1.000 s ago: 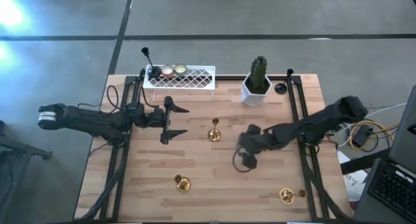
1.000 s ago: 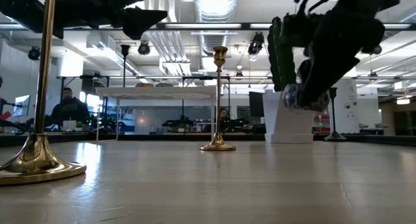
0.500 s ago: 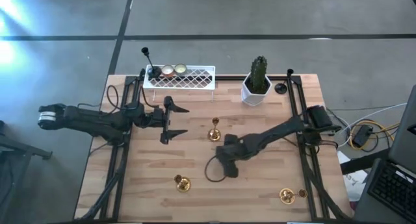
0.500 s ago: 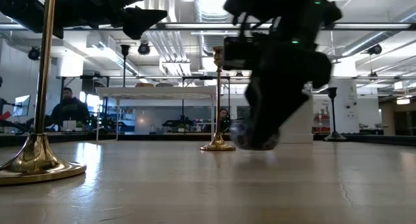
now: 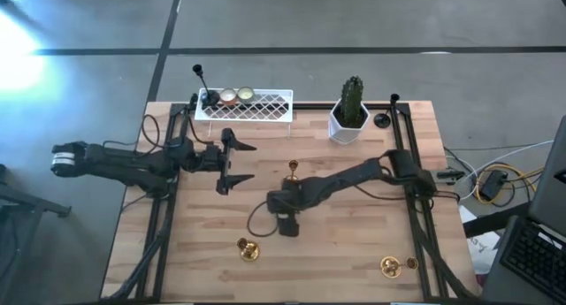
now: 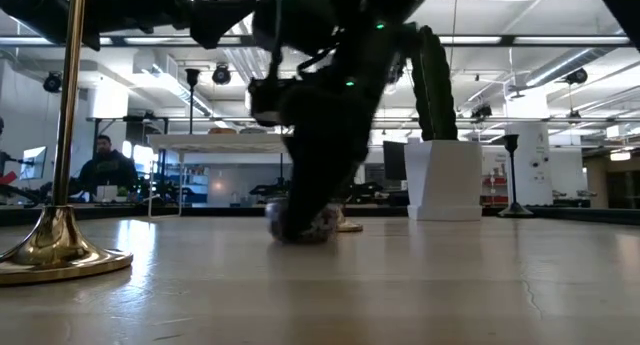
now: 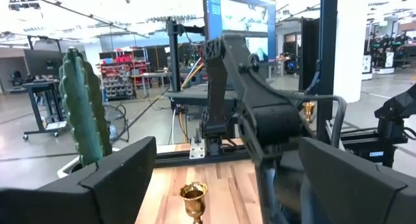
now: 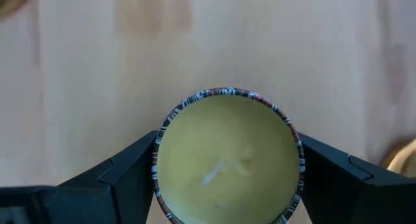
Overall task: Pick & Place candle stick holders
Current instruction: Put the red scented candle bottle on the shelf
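Right arm low over table centre, cup in grip; left arm waiting.

Right arm reaches across the wooden table (image 5: 354, 252), bent down steeply; right gripper (image 8: 227, 160) clamps a low round cup (image 8: 227, 156) holding cream wax, just above the boards. Left gripper (image 5: 240, 164) hovers wide apart and empty near the white lattice tray (image 5: 256, 106), which carries two cups (image 5: 236, 95). Gold stemmed holders (image 5: 248, 247) stand apart.

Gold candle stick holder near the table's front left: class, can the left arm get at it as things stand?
Probably yes: the gold holder stands clear, nothing between it and the left gripper, whose fingers are open.
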Robot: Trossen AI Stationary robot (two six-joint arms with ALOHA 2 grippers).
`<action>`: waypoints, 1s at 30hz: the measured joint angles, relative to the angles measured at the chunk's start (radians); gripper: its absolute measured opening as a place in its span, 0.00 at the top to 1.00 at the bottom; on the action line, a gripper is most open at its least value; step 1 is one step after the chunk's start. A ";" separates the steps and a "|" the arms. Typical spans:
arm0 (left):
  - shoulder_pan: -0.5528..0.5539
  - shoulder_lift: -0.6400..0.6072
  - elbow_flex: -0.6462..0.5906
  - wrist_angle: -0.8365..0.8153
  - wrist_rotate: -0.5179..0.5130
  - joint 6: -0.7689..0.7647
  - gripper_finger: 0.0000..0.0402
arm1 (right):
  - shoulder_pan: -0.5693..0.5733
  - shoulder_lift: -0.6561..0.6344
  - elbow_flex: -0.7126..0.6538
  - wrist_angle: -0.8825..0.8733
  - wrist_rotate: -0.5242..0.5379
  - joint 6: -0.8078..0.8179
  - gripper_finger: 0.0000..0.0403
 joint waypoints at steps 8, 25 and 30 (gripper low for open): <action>0.000 -0.001 0.001 -0.018 0.000 -0.014 0.05 | -0.042 0.074 0.122 -0.009 -0.071 0.006 0.28; -0.001 -0.002 0.001 -0.035 0.000 -0.026 0.05 | -0.054 0.077 0.137 0.096 -0.096 -0.010 0.19; -0.001 -0.002 0.001 -0.036 0.000 -0.025 0.05 | -0.068 0.077 0.137 0.116 -0.093 -0.051 0.12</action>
